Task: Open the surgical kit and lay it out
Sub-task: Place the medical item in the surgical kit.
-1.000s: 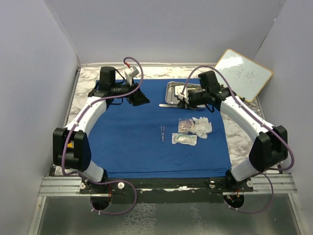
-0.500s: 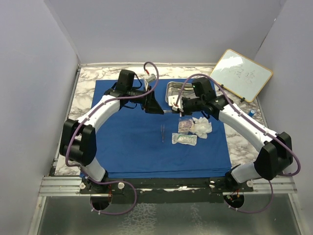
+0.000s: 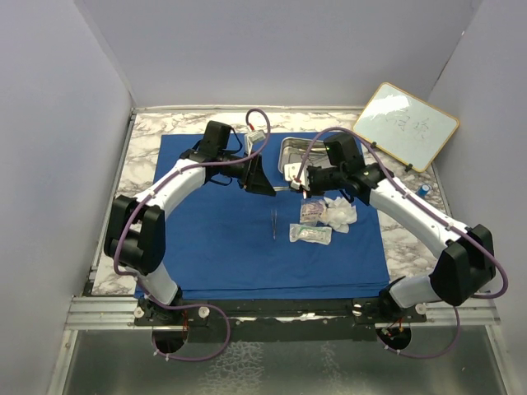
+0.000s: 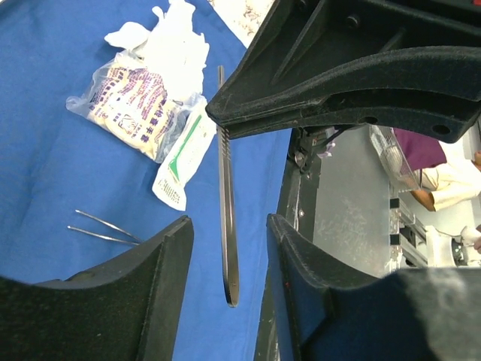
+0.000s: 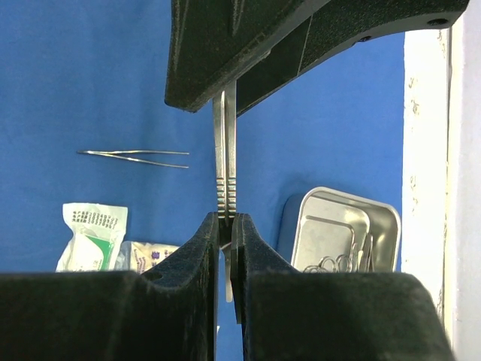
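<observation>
**Asker:** Where has the left arm got to in the last second?

**Watcher:** It was back at the upper left of the large royal-blue cloth wrap (image 3: 222, 247), well apart from the other arm. It has swung in to the middle. The left hand (image 3: 263, 177) now sits just in front of the shallow rectangular steel tray (image 3: 290, 146), tip to tip with the right hand (image 3: 302, 177).

**Asker:** And the right arm?

**Watcher:** It has moved only a little, off the tray's front edge towards the left hand. Its fingers (image 5: 207, 248) are pressed together on the ribbed grip of the long steel forceps (image 5: 225, 150), which point at the left hand.

**Asker:** Has the left hand taken them?

**Watcher:** Not by its own wrist view. Its two black fingers (image 4: 161, 293) stand spread, one on each side of the forceps' free end, with a gap on either side.

**Asker:** Has anything on the cloth shifted?

**Watcher:** No. The thin steel tweezers (image 3: 273, 224) lie where they lay, at mid-frame. To their right are the crumpled white gauze (image 3: 342, 212), the clear packet with purple print (image 3: 311, 212) and the clear packet with a green-and-white label (image 3: 310, 234), all unchanged. The small steel scissors (image 5: 338, 262) are in the tray. The cloth lies opened flat over the grey-veined marble counter (image 3: 140, 136). The wood-framed whiteboard (image 3: 409, 123) leans at the upper right.
</observation>
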Robot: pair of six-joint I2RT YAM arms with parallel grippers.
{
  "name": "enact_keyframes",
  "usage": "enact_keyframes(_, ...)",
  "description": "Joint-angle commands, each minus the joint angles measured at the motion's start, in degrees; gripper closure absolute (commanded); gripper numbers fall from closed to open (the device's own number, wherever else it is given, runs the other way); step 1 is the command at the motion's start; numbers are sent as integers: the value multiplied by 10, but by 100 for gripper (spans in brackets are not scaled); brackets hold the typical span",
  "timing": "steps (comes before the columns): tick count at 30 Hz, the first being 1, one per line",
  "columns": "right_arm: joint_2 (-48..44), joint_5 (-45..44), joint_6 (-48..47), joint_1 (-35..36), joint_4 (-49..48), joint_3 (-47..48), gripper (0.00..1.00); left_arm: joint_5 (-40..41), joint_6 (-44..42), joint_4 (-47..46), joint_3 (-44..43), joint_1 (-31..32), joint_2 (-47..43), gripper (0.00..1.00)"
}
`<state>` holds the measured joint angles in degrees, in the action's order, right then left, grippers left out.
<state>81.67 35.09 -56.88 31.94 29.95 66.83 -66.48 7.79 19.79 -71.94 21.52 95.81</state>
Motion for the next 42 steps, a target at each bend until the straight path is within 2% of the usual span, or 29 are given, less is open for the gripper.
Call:
enact_keyframes(1,-16,-9,-8,5,-15,-11,99,-14,-7,7,-20,5,7,56)
enact_keyframes(11,-16,-1,-8,7,-20,-25,99,8,-14,9,-16,10,8,70)
enact_keyframes(25,-19,8,23,7,-36,-33,99,42,-23,5,-1,13,-1,99)
enact_keyframes(29,-18,-14,75,6,-53,-31,99,45,-26,-7,3,13,-11,100)
enact_keyframes(36,-25,-34,158,-2,-82,-27,86,65,-35,-39,7,8,-35,100)
enact_keyframes(39,-26,-35,183,-8,-89,-23,73,74,-30,-56,12,3,-44,100)
enact_keyframes(42,-29,-37,202,-15,-94,-20,66,76,-16,-76,22,-8,-51,100)
